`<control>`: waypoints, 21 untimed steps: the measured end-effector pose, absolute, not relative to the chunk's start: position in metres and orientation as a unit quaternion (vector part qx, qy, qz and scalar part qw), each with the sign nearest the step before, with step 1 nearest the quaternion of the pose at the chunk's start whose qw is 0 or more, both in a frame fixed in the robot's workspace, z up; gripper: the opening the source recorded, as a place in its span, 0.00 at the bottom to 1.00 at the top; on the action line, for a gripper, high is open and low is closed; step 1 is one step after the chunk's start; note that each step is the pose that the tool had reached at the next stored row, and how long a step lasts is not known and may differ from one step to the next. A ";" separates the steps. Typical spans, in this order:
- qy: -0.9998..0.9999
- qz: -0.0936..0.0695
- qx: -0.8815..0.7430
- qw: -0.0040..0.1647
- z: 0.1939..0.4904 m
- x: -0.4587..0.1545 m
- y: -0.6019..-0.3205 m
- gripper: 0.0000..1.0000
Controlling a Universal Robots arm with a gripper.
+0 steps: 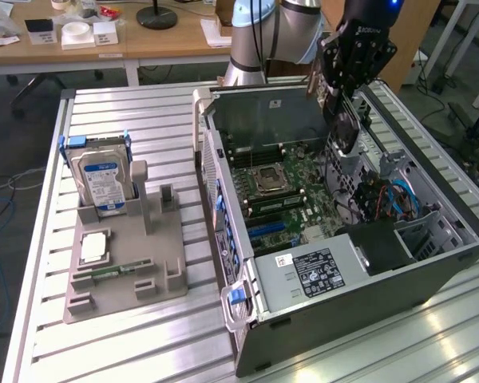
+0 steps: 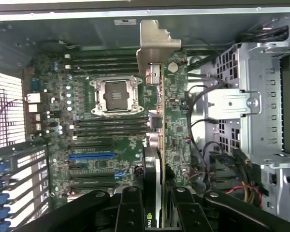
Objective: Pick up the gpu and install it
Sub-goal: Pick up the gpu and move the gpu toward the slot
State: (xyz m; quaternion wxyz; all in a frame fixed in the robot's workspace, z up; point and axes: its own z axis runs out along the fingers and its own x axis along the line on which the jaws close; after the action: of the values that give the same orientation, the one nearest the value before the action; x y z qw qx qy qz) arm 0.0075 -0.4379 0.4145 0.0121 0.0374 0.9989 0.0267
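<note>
My jaws are clamped on the graphics card (image 2: 159, 96), one on each flat face, gripping it near one end; the card stands on edge, its silver end bracket (image 2: 152, 41) at the end away from me and its green board showing along the side; seen from the wrist, it hangs over the motherboard (image 2: 111, 145) inside the open computer case (image 1: 367, 295), lined up beside the processor socket (image 2: 115, 95), between that socket and the metal drive cage (image 2: 261, 106); a blue slot (image 2: 92, 156) lies on the board on the socket's side of the card; I cannot tell whether the card's lower edge touches the board or sits just above it; in the exterior view I am at the far side of the case, towards the exterior view's right, with the card pointing down into it; the case lies on its side on the slatted metal counter (image 1: 144, 343); well apart, towards the exterior view's left, a grey holder (image 1: 136, 295) sits on the same counter, with a hard drive (image 1: 104, 182) standing upright in it and a narrow green memory stick (image 1: 112, 271) lying flat nearer the front.
</note>
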 end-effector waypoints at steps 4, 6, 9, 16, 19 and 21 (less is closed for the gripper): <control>0.999 0.027 0.037 0.012 0.414 0.017 -0.438 0.27; 0.999 0.027 0.037 0.012 0.414 0.023 -0.438 0.27; 0.999 0.027 0.037 0.012 0.414 0.031 -0.438 0.27; 0.999 0.027 0.037 0.012 0.414 0.052 -0.438 0.27; 0.999 0.027 0.037 0.012 0.414 0.061 -0.438 0.27; 0.999 0.027 0.037 0.012 0.414 0.065 -0.438 0.27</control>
State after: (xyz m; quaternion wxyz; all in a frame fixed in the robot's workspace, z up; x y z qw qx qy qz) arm 0.0646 -0.4378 0.4145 0.0121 0.0374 0.9989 0.0267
